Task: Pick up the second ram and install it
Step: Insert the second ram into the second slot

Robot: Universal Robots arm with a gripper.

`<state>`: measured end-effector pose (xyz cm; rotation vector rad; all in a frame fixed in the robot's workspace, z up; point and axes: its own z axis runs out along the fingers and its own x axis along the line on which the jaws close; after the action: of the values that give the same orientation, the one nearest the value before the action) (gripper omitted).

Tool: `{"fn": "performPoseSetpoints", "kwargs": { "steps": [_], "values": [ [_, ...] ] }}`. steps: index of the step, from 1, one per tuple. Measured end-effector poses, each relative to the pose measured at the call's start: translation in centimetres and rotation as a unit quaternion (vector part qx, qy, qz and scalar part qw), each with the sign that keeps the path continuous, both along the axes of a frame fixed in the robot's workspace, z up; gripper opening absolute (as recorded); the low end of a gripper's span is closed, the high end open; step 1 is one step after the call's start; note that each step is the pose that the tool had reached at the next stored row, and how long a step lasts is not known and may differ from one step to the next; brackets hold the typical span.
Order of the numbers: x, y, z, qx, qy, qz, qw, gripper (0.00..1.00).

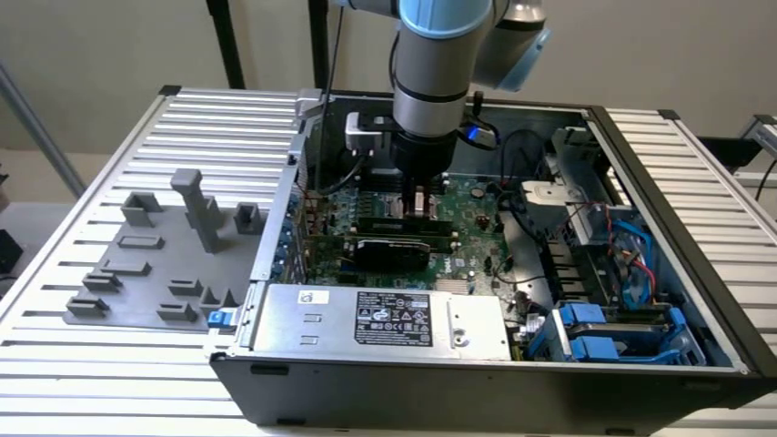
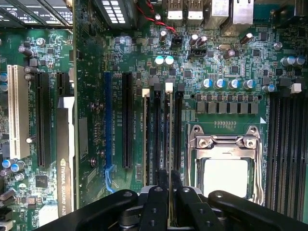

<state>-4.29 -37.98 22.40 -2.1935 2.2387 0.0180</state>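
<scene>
- Second ram [image 2: 168,137] stands on edge, gripped thin-side between the claw's fingers, lined up along the memory slots [image 2: 161,134] on the motherboard [image 2: 226,62]; whether it is seated in a slot or just above cannot be told.
- Claw [image 2: 169,180] is narrow, pinched around the ram's middle, fingertips [image 2: 162,179] on both sides of the stick.
- In the exterior view the claw [image 1: 419,202] is down inside the open computer case [image 1: 486,373], above the middle of the board.
- Just beside the slots: processor socket [image 2: 226,168] with metal frame, silver chip inside.
- On the other side of the slots: long black and blue expansion slots [image 2: 126,120], then a black expansion card [image 2: 65,159] standing in its slot.
- Another bank of memory slots [image 2: 286,144] beyond the socket.
- Power supply [image 1: 377,319] sits at the case's near edge, blue drive brackets [image 1: 595,332] toward the exterior view's right.
- Grey fixture tray [image 1: 158,273] with upright blocks lies on the slatted tabletop [image 1: 73,364], at the exterior view's left of the case.
</scene>
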Motion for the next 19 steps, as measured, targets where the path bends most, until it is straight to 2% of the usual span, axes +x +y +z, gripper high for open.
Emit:
{"fn": "performPoseSetpoints", "kwargs": {
  "steps": [19],
  "values": [
    [0.0, 0.11, -0.25, 0.0, 0.0, -0.003, 1.0, 0.14]
  ]
}}
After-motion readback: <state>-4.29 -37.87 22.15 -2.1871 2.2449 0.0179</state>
